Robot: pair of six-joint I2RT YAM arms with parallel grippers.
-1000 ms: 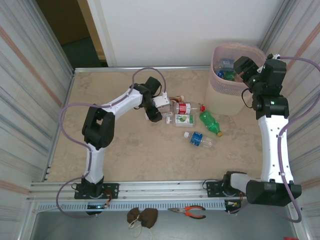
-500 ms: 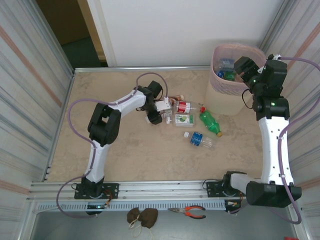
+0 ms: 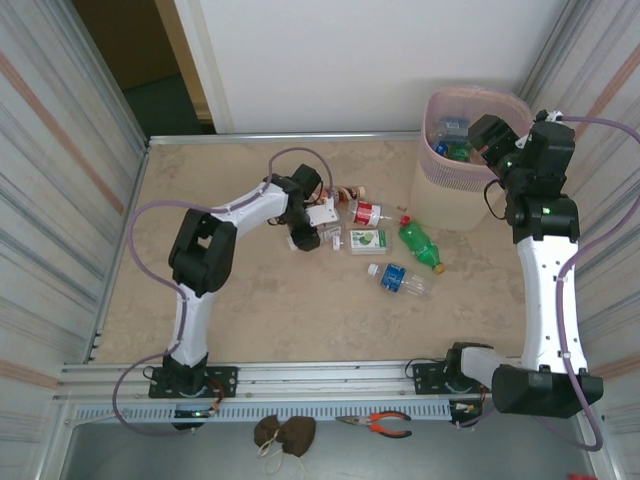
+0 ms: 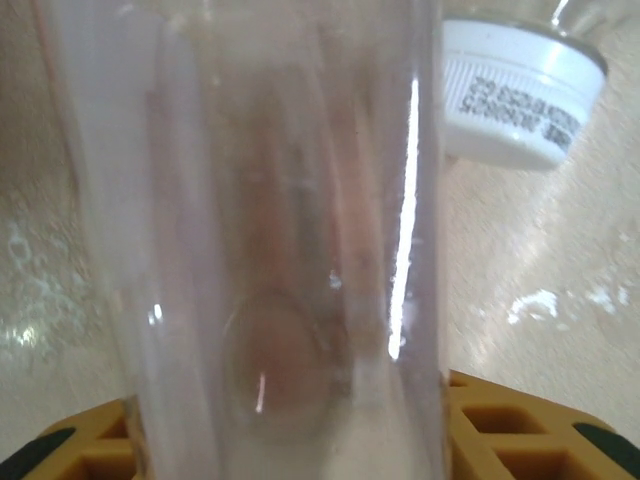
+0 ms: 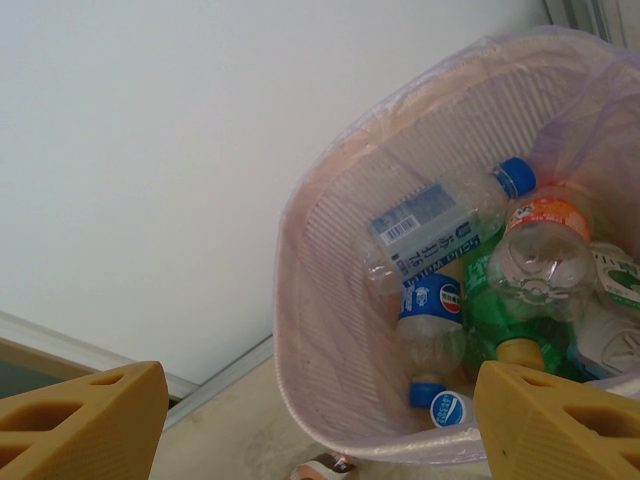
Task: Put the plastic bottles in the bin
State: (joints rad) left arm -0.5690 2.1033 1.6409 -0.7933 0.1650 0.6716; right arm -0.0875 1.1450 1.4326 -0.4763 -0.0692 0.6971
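Bottles lie loose around the middle of the counter point(image 3: 250, 300), and we start with the left gripper point(image 4: 288, 440). Its yellow fingers point(image 4: 520, 435) sit on either side of a clear bottle point(image 4: 280, 230), pressed against its walls, so we call that a pinch on the clear bottle. Just beyond it in the wrist view we see the white cap point(image 4: 522, 95) of another bottle.

From above, we count five more lying flat to the right of that gripper: a brown-labelled bottle, a red-labelled bottle point(image 3: 367, 213), a green-labelled bottle point(image 3: 368, 239) just nearer than it, a green bottle point(image 3: 421, 246), and a blue-labelled bottle point(image 3: 398, 279) closest to the near edge.

Over at the far right corner stands the bin point(image 3: 440, 180), pink liner point(image 5: 300, 220) over its rim. The right gripper point(image 3: 487, 135) hangs above that rim, fingers spread wide with nothing between them. Down inside we spot a blue-capped bottle point(image 5: 430, 225), an orange-topped bottle point(image 5: 540, 250), and more green and blue ones piled below.
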